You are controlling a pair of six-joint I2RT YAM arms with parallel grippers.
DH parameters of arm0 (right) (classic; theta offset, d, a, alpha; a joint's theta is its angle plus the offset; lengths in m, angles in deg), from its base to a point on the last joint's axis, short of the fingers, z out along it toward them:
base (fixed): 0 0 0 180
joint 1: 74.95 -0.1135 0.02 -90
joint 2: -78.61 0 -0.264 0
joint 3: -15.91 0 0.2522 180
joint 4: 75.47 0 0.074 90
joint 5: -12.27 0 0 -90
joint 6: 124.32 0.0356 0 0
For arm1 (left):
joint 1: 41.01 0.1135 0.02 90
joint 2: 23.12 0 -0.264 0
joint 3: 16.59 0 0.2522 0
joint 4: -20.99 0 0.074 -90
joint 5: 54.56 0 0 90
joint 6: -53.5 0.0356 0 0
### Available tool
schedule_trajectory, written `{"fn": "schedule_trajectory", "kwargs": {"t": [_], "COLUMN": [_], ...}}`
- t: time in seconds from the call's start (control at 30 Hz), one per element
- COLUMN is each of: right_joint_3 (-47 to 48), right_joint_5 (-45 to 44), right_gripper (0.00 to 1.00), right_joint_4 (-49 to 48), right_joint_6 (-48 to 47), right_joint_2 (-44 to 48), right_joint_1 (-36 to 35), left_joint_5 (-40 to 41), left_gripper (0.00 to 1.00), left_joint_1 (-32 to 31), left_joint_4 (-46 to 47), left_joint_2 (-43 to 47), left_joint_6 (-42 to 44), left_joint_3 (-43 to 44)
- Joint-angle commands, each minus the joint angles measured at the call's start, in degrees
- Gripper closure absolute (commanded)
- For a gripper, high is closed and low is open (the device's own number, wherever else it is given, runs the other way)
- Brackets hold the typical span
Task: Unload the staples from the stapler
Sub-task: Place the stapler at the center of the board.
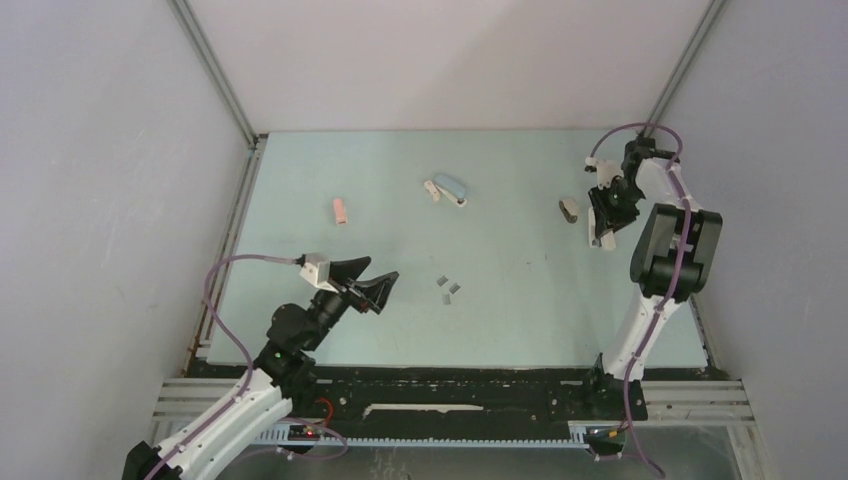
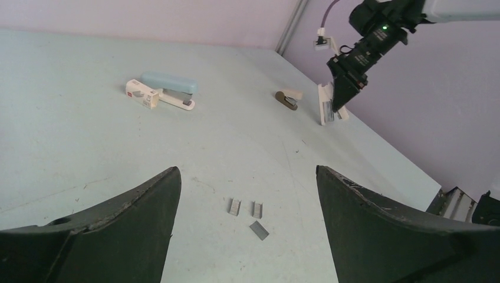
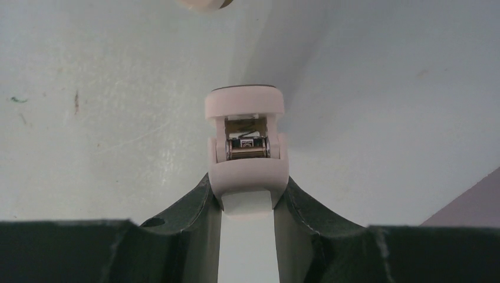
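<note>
Pale bench (image 1: 520,300) is carrying 3 staples (image 2: 247,215) mid-surface, lying just ahead of the nearer left fingers (image 2: 118,230), which are being held wide; a white stapler (image 3: 246,177) is being clamped by the right fingers (image 3: 330,236).

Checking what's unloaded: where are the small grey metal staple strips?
Top view: the small grey metal staple strips lie on the pale table near centre, just right of the open left gripper.

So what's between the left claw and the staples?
Nothing: only bare table separates the open left claw from the staples, clearest in the top view.
</note>
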Motion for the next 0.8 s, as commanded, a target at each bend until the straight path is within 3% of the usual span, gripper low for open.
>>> {"fn": "schedule_trajectory", "kwargs": {"t": [0.0, 0.17, 0.33, 0.43, 0.77], "right_joint_3": [10.4, 20.0, 21.3, 20.7, 15.3], "right_joint_5": [-5.9, -6.9, -5.8, -5.1, 0.7], "right_gripper": [0.86, 0.69, 0.55, 0.42, 0.28], "right_joint_4": [6.2, 11.1, 11.0, 10.3, 6.4], "right_joint_6": [2.6, 4.8, 5.8, 6.1, 5.5], "right_joint_2": [-7.1, -15.0, -15.4, -13.9, 0.8], "right_joint_1": [-2.0, -3.4, -3.4, -3.2, -2.7], "left_joint_5": [0.5, 0.5, 0.7, 0.6, -0.2], "left_gripper": [0.10, 0.10, 0.10, 0.10, 0.09], "left_joint_1": [0.3, 0.3, 0.3, 0.3, 0.3], "left_joint_4": [-0.5, -1.9, -3.8, -5.1, -8.8], "left_joint_2": [1.6, 3.8, 6.1, 7.7, 13.9], "left_joint_6": [-0.8, -0.9, -0.9, -0.9, -2.7], "left_joint_3": [-0.8, -1.0, -1.0, -0.7, -1.1]}}
